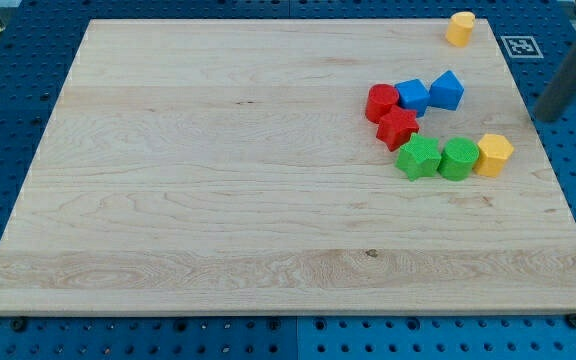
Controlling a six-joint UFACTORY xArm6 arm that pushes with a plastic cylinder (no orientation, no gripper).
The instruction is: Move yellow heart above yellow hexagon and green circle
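Yellow heart (460,28) sits top right, well above yellow hexagon (494,154).

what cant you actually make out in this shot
- My tip: motion-blurred in the camera view; the rod's top is cut off by the view's top edge.
- yellow heart: too small at the view's top right to confirm its heart outline.
- red blocks: pressed together; their shapes are unclear.
- Marker on the blue table: pattern too small to read.
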